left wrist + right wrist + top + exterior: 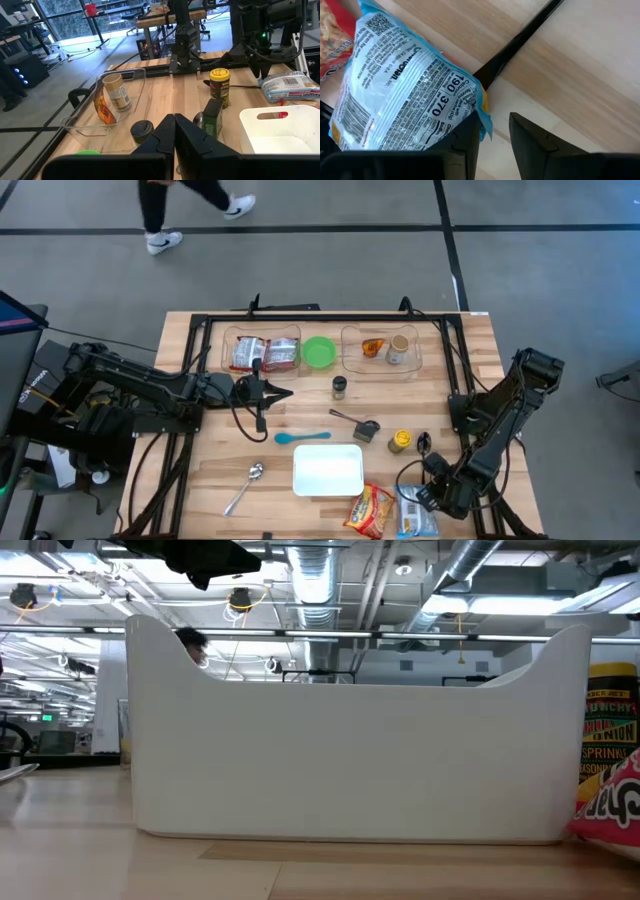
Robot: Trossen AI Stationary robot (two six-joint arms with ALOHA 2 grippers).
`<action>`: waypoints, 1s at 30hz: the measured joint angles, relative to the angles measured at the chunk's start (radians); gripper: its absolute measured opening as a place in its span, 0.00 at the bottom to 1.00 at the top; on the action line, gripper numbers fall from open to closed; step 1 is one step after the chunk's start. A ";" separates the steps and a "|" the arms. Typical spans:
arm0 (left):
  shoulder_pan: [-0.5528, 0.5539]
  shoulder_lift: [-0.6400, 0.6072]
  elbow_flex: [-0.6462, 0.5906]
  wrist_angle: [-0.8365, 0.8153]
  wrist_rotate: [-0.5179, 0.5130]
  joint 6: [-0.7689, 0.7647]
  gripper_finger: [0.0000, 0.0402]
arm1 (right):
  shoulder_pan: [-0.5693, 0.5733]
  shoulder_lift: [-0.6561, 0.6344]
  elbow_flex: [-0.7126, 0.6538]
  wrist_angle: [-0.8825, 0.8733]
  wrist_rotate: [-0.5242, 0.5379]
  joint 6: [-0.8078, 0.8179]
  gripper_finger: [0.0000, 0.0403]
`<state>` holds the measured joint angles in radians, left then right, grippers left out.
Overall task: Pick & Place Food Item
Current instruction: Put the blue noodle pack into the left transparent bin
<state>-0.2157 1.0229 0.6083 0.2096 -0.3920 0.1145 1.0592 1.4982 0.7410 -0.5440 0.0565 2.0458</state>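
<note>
From above, the right gripper (437, 498) was seen low at the near right edge of the worktop (190, 480), at the blue and white food packet (415, 515). A red and yellow snack bag (369, 510) lay just beside that packet, and a white tub (328, 470) stood next to the bag. The left gripper (268, 393) was held above the worktop's left half, near a green bowl (319, 352). A person's legs were cut off by the upper edge.

At worktop height, the white tub (350, 740) filled most of the frame and hid nearly everything behind it. On a yellow spice jar (612, 720) at the right edge, "ONION" and "SPRINKLE" could be read; part of its label was cut off. Only a corner of the snack bag (612, 802) was shown.

In the left wrist view, the left gripper (174, 131) was shut and empty. The jar's (219, 86) label could not be read here.

In the right wrist view, the right gripper (494, 132) was closed partway on the corner of the food packet (405, 95). "190" and "370" were printed on its nutrition panel; the smaller print was hard to make out, and its brand was not shown.
</note>
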 joint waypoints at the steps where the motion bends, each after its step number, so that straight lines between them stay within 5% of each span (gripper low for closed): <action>1: 0.000 0.000 0.000 0.000 0.000 0.000 0.00 | 0.000 0.000 0.000 0.000 0.000 0.000 0.24; 16: 0.000 0.000 0.000 0.000 0.000 0.000 0.00 | 0.000 0.000 0.000 -0.001 0.023 -0.015 0.01; 30: 0.000 0.000 0.000 0.000 0.000 0.001 0.00 | 0.000 0.000 0.005 -0.007 0.023 -0.048 0.00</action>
<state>-0.2156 1.0229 0.6083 0.2096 -0.3920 0.1150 1.0592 1.4982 0.7459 -0.5513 0.0794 1.9978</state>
